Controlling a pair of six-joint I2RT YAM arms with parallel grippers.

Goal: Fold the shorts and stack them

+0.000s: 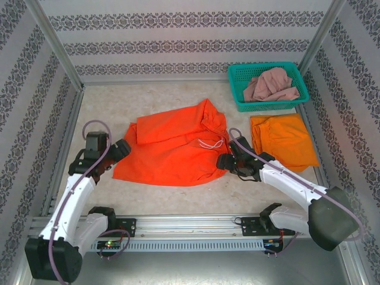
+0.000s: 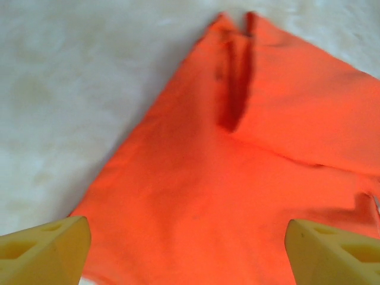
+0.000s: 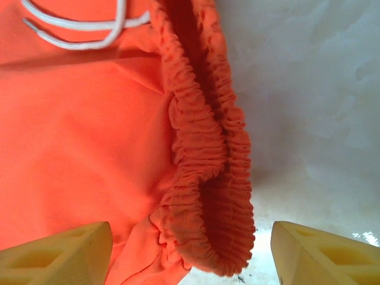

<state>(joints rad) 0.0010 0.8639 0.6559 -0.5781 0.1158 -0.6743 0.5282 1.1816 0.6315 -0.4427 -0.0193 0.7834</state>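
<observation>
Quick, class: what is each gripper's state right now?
Left gripper: open, over the red-orange shorts, holding nothing.
Right gripper: open, astride their elastic waistband, not gripping.

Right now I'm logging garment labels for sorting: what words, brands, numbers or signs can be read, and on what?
No readable text anywhere.
The red-orange shorts, yellow-orange shorts, pink shorts and teal basket bear no visible print, tag or number.
The wallpaper carries ornament, not letters.
</observation>
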